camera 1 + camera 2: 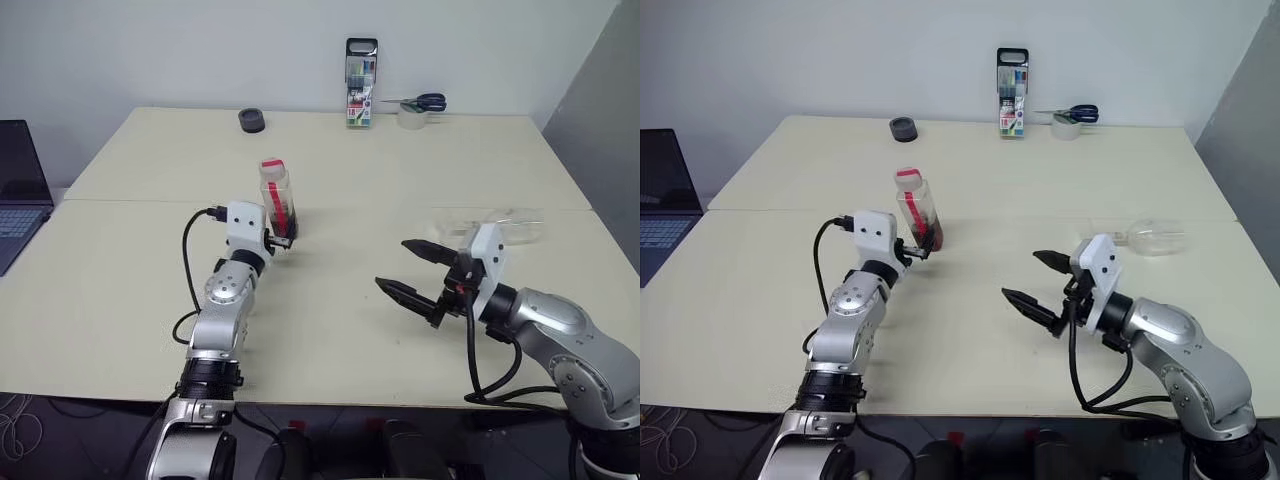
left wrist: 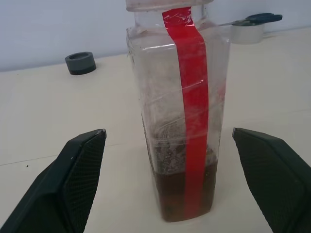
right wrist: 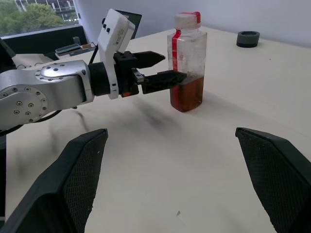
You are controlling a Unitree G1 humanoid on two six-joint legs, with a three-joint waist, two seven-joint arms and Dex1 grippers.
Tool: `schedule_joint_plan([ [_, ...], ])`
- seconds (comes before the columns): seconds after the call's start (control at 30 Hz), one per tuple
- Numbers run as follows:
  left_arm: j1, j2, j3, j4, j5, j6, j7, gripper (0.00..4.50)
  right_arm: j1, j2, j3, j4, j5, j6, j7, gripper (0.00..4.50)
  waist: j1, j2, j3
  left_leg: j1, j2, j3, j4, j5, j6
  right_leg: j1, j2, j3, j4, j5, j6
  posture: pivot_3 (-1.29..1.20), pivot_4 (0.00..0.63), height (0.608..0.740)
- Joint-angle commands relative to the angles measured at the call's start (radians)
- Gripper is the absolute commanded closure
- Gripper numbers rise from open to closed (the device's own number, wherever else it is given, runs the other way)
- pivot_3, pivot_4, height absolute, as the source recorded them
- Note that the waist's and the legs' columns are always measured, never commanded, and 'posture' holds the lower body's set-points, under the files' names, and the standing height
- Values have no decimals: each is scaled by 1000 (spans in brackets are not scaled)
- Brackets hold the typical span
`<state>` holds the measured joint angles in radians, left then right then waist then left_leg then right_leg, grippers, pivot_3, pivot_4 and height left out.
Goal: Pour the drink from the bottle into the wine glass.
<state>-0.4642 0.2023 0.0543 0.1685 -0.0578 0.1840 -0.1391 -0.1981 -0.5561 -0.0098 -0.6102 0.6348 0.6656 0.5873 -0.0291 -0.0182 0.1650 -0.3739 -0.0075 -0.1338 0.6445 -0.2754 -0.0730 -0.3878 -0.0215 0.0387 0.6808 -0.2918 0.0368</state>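
Left pincer [image 1: 284, 238], spread wide, flanks the upright bottle [image 1: 277, 199] on the surface [image 1: 330, 300]; an off-centre squeeze could topple it.

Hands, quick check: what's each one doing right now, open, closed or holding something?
Left hand: open, fingers either side of the bottle, not gripping it.
Right hand: open, holding nothing.
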Motion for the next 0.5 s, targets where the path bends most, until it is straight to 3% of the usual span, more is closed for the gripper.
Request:
schedule_joint_plan([
  [0.03,-49,-1,3,16,15,-38,13,52,-26,1,-7,-33,14,-6,1,0,0,0,0,0,0,0,0,0,0,0,0,0,0,0,0,0,150,740],
  [0.5,-219,-15,-3,209,37,-84,35,52,-62,-7,-16,-17,39,-9,25,0,-1,0,0,0,0,0,0,0,0,0,0,0,0,0,0,0,150,740],
])
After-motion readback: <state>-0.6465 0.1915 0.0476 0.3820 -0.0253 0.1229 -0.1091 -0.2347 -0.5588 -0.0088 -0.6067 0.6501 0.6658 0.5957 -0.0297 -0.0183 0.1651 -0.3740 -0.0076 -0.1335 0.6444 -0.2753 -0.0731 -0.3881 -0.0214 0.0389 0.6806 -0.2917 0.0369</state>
